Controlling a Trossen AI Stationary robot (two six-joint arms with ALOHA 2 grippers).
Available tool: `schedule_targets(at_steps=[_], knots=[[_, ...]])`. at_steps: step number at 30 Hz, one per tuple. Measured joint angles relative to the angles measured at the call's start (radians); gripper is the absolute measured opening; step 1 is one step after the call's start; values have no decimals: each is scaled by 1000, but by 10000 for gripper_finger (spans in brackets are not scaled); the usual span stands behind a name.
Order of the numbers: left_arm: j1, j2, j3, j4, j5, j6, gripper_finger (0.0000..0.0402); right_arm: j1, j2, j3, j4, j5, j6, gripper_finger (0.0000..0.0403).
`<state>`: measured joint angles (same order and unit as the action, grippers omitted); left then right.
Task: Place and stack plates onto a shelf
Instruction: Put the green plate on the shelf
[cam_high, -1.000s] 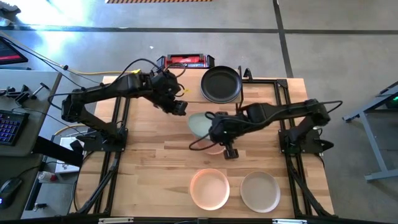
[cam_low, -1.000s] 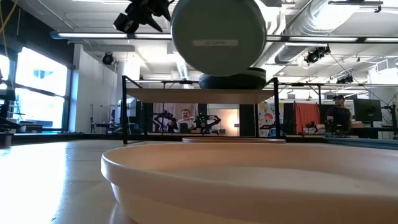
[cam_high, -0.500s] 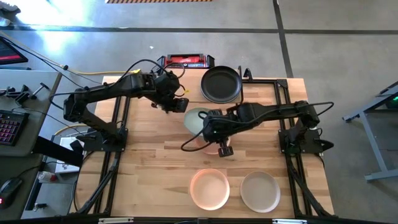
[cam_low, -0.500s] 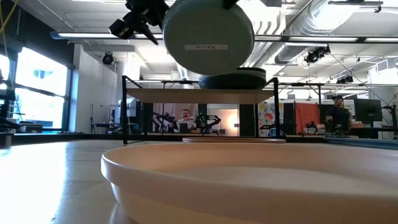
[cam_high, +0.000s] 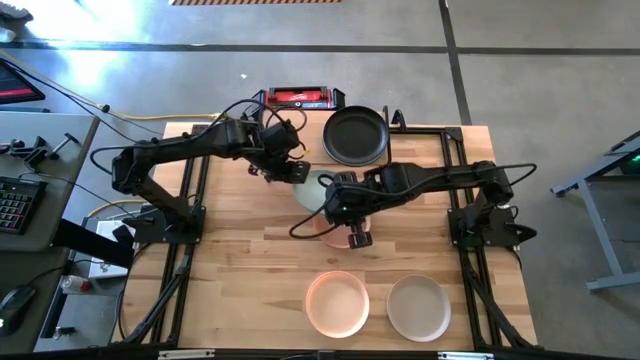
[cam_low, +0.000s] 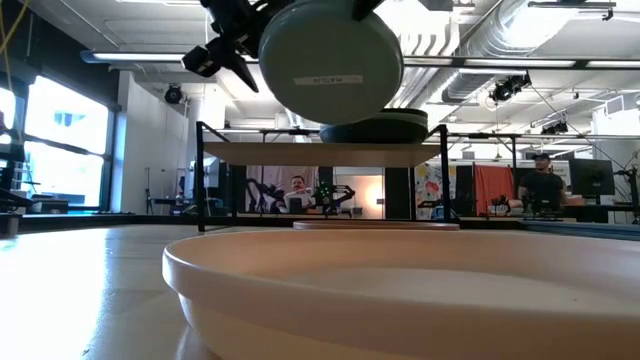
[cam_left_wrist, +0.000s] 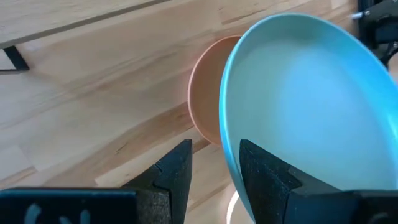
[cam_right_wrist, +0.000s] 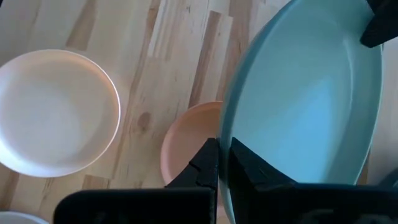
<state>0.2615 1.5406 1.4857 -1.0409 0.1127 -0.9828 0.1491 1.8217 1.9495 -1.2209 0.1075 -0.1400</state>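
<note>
High view, reading from the left of the frame: the left gripper (cam_high: 290, 170) sits just left of centre, its fingers spread around the near rim of a round, shallow pale green plate (cam_high: 313, 190). Its wrist camera shows one finger (cam_left_wrist: 171, 171) outside the rim and the other inside, with a gap on the outer side, so this is not yet a firm pinch. Right of that, the right gripper (cam_high: 338, 200) has its fingers clamped shut on the opposite rim of the same dish, which hangs tilted in the air above a peach-pink plate (cam_high: 335, 236) lying flat on the wooden table (cam_high: 240, 290). It looks like a handover between the arms.

Toward the top, slightly right of centre, a black round plate (cam_high: 354, 136) already rests on the low wooden-topped shelf with thin black legs (cam_low: 300, 153); whether another lies beneath it I cannot tell. Along the lower edge, right of centre, a second peach-pink dish (cam_high: 337, 302) and a cream-white plate (cam_high: 417, 306) wait on the table.

By my judgement the job is early: little is shelved, one plate is in transit, and at least three remain.
</note>
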Motion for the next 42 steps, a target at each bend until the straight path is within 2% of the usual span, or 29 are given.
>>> schedule_targets(at_steps=[12,22,28,38,42], knots=[[0,32,0,29,7,36,116,-15,0,0,1,-4,0,0],[0,33,0,61,24,94,39,-18,0,0,0,-7,0,0],[0,33,1,70,-8,119,6,-18,0,0,3,-22,0,0],[0,33,1,63,-36,147,2,-18,0,-1,7,-22,9,1],[0,33,1,40,-51,183,1,-18,-1,-1,-6,-18,9,17]])
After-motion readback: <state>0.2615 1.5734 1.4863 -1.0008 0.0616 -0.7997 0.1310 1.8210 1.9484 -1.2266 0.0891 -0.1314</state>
